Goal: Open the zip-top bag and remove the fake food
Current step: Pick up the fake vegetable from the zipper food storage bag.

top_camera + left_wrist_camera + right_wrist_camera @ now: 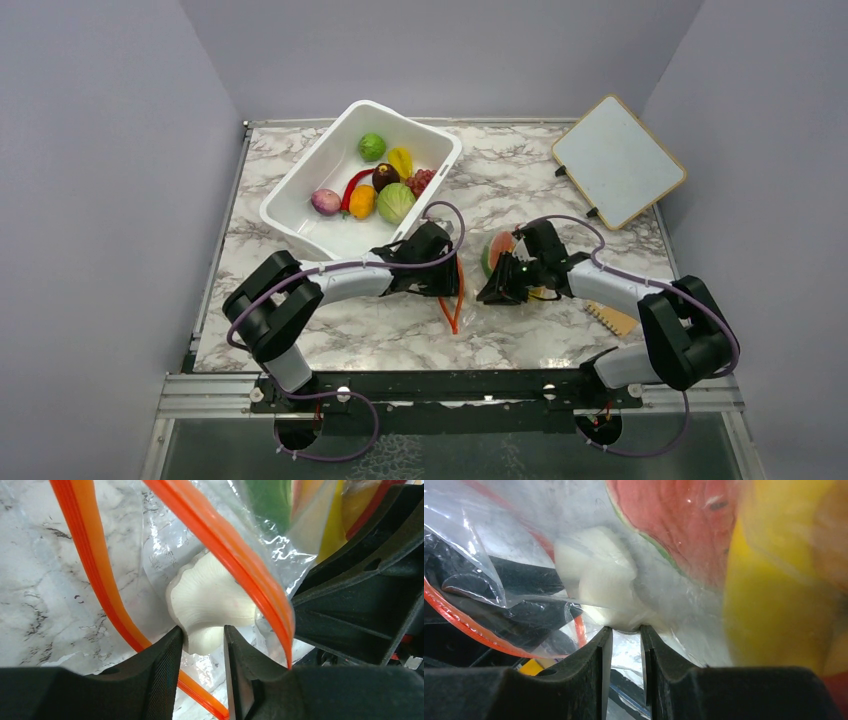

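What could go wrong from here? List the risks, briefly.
1. The left gripper is open at the white toy and may pinch only its narrow stem, so the toy may slip out when pulled.
2. The right gripper is open and holds no film of the bag. The bag could slip free and drag along with the toy.

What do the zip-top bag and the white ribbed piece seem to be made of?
The zip-top bag: thin clear plastic film, glossy; it crinkles and glints. The white ribbed piece: probably moulded plastic, matte; its ridges look stiff and even.
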